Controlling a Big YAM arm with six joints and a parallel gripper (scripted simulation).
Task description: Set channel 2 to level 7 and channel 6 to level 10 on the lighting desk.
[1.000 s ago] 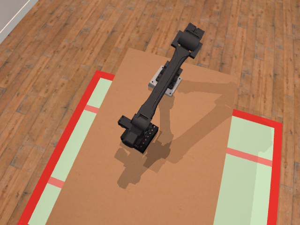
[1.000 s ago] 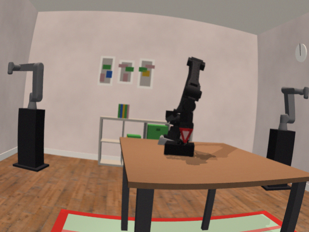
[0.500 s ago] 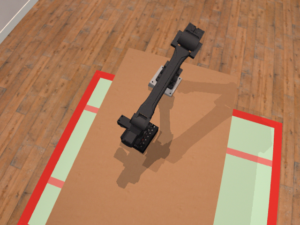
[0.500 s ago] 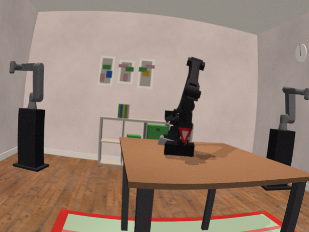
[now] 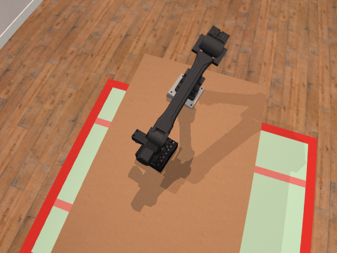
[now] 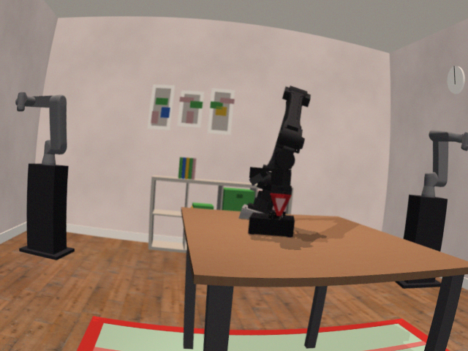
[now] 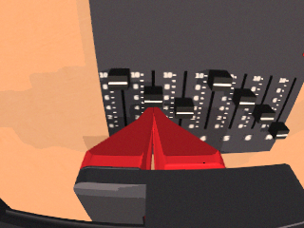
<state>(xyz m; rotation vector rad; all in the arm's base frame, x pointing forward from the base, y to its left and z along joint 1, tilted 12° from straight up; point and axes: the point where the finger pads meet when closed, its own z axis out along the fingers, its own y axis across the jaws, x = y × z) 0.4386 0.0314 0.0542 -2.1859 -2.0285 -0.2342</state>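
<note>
Wrist view: pincer (image 7: 152,112) shut, empty, tip at second fader cap (image 7: 154,95); scale markings plainly numerals, readable.

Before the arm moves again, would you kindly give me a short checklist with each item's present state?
1. Gripper shut, holding nothing: ok.
2. Fingertips meet the second fader cap from the left in the wrist view: ok.
3. Cap's line nearest the level 7 mark: cannot tell.
4. Lighting desk flat on the table: ok.
5. Neighbouring caps free of the fingers: ok.
</note>
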